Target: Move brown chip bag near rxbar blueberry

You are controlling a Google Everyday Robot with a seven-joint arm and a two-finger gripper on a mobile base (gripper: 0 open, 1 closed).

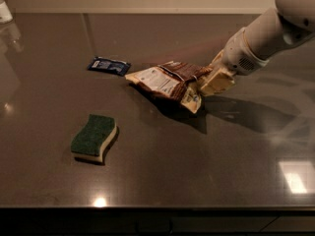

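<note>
The brown chip bag (pixel 167 82) is brown and cream with a white label. It hangs tilted just above the dark table, its left tip close to the rxbar blueberry (pixel 109 65), a small flat dark blue wrapper lying to its left. My gripper (pixel 205 81) comes in from the upper right on a white arm and is shut on the bag's right end.
A green sponge (pixel 94 137) with a pale underside lies on the dark table (pixel 206 166) at front left. A white object (pixel 5 10) stands at the far left back corner. The table's front edge runs along the bottom.
</note>
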